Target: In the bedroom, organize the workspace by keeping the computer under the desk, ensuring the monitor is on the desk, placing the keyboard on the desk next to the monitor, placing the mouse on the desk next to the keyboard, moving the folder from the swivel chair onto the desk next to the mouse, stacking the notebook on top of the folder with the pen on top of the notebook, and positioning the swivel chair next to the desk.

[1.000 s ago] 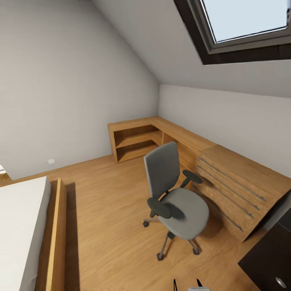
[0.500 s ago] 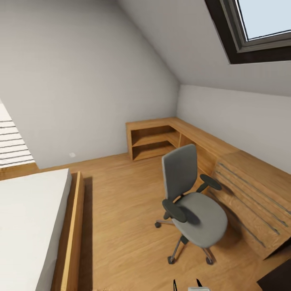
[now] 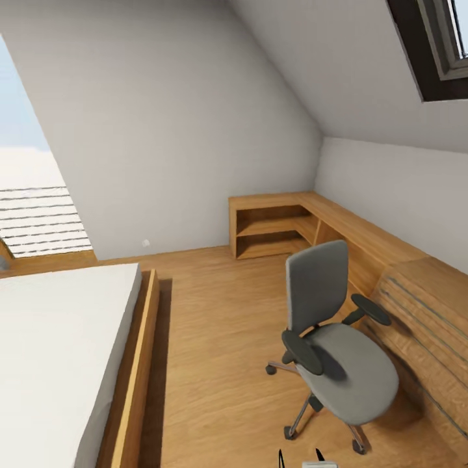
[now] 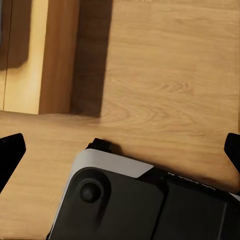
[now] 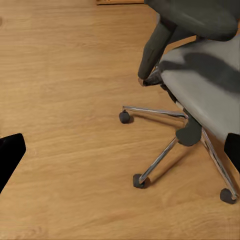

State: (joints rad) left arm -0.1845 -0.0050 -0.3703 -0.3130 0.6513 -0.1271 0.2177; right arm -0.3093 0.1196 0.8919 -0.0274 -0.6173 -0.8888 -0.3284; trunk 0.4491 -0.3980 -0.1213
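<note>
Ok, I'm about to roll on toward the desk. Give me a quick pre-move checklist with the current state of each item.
1. Swivel chair seat free of the folder: ok, seat looks bare.
2. Desk in sight: ok.
3. Floor ahead open: ok.
4. Bed frame close on the left side: not ok, mind the clearance.
5. Left gripper empty: ok, fingertips apart at the frame edges, nothing between.
6. Right gripper empty: ok, fingertips apart, only chair base and floor beyond.

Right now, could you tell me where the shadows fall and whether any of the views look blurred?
Head view: the swivel chair armrest casts a soft shadow on its seat; the bed frame shades the floor beside it. Left wrist view: a dark shadow beside the oak frame. Right wrist view: sharp, shadow bands across the seat.
</note>
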